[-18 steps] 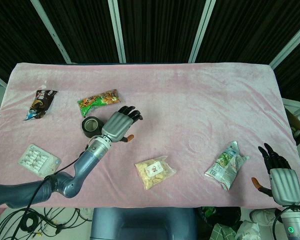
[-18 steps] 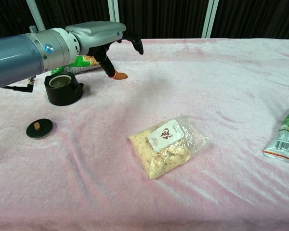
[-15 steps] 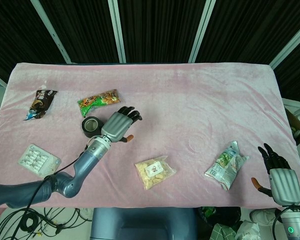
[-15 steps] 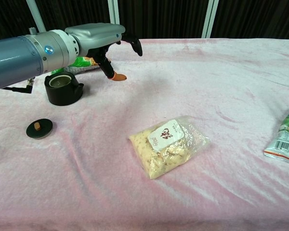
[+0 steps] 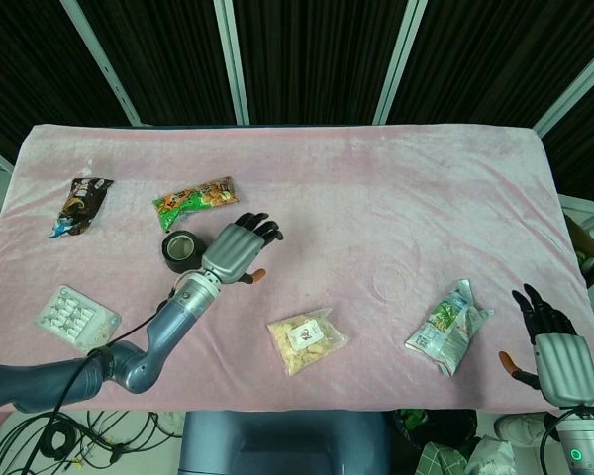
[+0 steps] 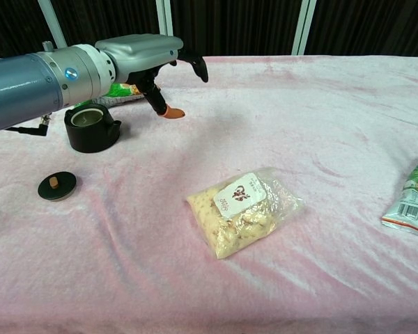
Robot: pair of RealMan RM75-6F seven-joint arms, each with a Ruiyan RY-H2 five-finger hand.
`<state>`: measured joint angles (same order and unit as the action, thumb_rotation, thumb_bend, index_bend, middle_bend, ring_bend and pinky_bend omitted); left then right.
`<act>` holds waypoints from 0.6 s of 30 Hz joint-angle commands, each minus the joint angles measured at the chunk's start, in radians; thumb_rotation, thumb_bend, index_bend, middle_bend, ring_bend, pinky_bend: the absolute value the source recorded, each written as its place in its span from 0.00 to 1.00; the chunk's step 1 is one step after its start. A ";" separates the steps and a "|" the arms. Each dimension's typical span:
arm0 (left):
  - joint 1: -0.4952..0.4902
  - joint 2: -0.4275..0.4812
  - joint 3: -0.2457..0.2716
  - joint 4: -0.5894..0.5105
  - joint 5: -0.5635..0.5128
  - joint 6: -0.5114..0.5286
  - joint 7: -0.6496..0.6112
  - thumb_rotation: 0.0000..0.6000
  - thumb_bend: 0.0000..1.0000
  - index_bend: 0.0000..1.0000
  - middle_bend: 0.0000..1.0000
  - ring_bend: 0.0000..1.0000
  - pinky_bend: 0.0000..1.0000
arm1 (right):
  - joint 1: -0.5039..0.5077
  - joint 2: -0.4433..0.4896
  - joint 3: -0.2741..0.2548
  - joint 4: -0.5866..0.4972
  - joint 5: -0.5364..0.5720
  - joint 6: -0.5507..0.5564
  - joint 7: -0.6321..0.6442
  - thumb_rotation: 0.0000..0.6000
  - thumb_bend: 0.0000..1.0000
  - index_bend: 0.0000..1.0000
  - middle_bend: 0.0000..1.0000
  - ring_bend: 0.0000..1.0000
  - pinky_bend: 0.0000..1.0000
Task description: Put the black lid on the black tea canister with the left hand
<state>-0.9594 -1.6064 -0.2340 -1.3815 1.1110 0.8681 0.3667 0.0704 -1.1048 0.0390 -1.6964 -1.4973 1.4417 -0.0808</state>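
The black tea canister (image 5: 182, 250) (image 6: 91, 127) stands upright and uncovered on the pink cloth. Its black lid (image 6: 56, 186), with a small tan knob, lies flat on the cloth nearer the robot and a little left of the canister; the head view does not show it. My left hand (image 5: 240, 247) (image 6: 150, 59) hovers just right of the canister, above the cloth, fingers spread, holding nothing. My right hand (image 5: 554, 346) hovers over the table's front right corner, fingers apart and empty.
A green snack bag (image 5: 195, 202) (image 6: 115, 89) lies behind the canister. A brown packet (image 5: 79, 205) and a blister pack (image 5: 76, 315) sit at the left. A clear bag of snacks (image 5: 305, 339) (image 6: 244, 209) lies mid-front, a green-white packet (image 5: 448, 328) (image 6: 411, 198) at the right.
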 commanded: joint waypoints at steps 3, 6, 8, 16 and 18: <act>0.002 0.009 0.005 -0.007 -0.007 0.000 0.008 1.00 0.26 0.26 0.18 0.07 0.16 | 0.000 0.001 0.001 0.000 0.004 -0.002 0.001 1.00 0.18 0.00 0.02 0.14 0.19; 0.003 0.012 0.000 -0.014 -0.006 0.008 0.003 1.00 0.26 0.27 0.18 0.07 0.16 | 0.001 0.002 0.002 -0.001 0.008 -0.003 0.002 1.00 0.18 0.00 0.02 0.14 0.19; 0.004 0.015 -0.002 -0.021 -0.003 0.012 -0.002 1.00 0.26 0.27 0.18 0.07 0.16 | 0.000 0.002 0.004 -0.001 0.012 -0.004 0.003 1.00 0.18 0.00 0.02 0.14 0.19; 0.021 0.125 0.034 -0.155 -0.029 -0.026 0.037 1.00 0.26 0.31 0.17 0.07 0.16 | -0.001 0.006 0.005 -0.002 0.019 -0.004 0.008 1.00 0.18 0.00 0.02 0.14 0.19; 0.042 0.206 0.062 -0.240 -0.032 -0.021 0.074 1.00 0.26 0.32 0.17 0.07 0.16 | -0.002 0.008 0.006 -0.001 0.023 -0.006 0.013 1.00 0.18 0.00 0.02 0.14 0.19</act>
<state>-0.9416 -1.4955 -0.2062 -1.5219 1.0922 0.8550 0.3972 0.0690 -1.0974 0.0444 -1.6978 -1.4757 1.4369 -0.0689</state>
